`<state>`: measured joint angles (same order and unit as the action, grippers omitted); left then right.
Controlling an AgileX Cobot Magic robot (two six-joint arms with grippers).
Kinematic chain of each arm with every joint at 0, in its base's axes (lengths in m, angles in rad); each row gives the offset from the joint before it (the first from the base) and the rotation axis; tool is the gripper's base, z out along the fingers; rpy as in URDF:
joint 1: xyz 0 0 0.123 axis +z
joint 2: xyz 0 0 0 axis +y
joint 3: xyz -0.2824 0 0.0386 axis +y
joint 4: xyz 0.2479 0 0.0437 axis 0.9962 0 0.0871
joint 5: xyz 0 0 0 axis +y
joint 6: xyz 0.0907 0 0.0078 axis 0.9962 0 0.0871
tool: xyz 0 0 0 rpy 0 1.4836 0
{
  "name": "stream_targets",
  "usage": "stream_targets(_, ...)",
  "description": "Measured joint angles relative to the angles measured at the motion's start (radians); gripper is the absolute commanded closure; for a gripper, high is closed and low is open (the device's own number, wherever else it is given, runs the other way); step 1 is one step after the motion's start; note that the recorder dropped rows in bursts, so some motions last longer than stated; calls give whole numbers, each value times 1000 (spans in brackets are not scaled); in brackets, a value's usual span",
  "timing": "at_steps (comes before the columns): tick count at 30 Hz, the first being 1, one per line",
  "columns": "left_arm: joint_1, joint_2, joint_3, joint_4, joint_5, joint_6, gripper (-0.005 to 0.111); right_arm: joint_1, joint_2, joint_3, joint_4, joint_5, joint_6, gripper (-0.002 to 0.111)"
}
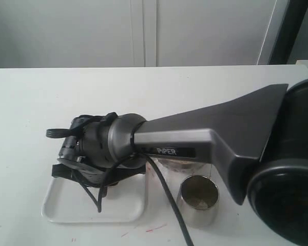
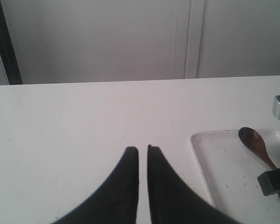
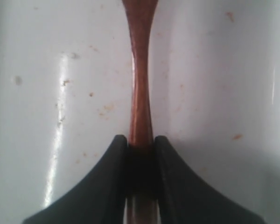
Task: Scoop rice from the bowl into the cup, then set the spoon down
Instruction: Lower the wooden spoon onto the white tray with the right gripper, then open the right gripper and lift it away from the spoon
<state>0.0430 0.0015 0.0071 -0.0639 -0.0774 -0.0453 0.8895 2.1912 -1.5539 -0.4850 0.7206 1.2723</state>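
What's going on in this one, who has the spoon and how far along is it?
The right hand is clamped on the handle of the wooden spoon, holding it over the white tray; whether the spoon touches the tray is unclear. The steel cup stands beside the tray with something pale inside. The left hand sits idle above the table, closed and empty.
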Motion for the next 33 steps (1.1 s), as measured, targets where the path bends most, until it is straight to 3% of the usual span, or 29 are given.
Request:
stream_targets(10, -4, 0, 0, 0, 0, 0, 92, 0, 0, 0, 0, -2, 0, 92)
stream_targets(20, -5, 0, 0, 0, 0, 0, 92, 0, -13, 0, 0, -37, -2, 75)
stream_targets(33, -5, 0, 0, 0, 0, 0, 92, 0, -137, 0, -71, 46, -65, 74)
